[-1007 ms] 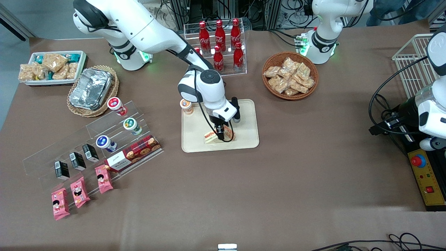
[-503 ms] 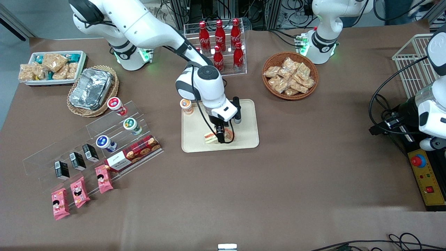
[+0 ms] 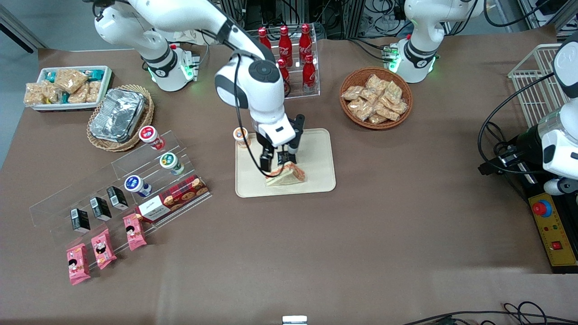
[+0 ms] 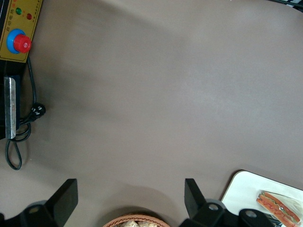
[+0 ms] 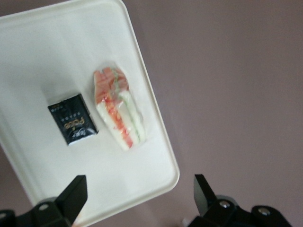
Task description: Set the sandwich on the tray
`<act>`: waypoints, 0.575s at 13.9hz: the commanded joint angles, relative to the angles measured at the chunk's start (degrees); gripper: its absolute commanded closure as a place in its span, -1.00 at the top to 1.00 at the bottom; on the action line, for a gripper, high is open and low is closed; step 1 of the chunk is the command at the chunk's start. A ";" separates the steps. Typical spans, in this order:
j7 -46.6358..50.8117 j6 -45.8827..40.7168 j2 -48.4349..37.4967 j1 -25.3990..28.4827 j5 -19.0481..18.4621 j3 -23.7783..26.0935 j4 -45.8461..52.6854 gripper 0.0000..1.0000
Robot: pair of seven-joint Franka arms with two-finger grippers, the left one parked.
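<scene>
Your front view looks steeply down over everything; both wrist views face downward, seemingly sharing the tray (image 5: 161,142) corner with sandwich (image 4: 279,204).

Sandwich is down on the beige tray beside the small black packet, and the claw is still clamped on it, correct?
Not quite. The sandwich does lie on the tray beside the black packet, but the claw is open and raised above the tray, not gripping the sandwich. The right wrist view shows the sandwich lying free, clear of both fingers.
</scene>
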 commanded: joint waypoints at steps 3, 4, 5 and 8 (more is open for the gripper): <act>18.76 -13.66 -5.36 -0.17 1.01 2.55 -1.39 1.00; 21.84 -15.77 -6.76 -0.17 1.01 2.55 -1.39 1.00; 24.74 -17.62 -8.60 -0.43 0.92 2.55 -1.56 1.00; 38.34 -19.39 -12.92 -1.22 0.83 2.55 -2.44 1.00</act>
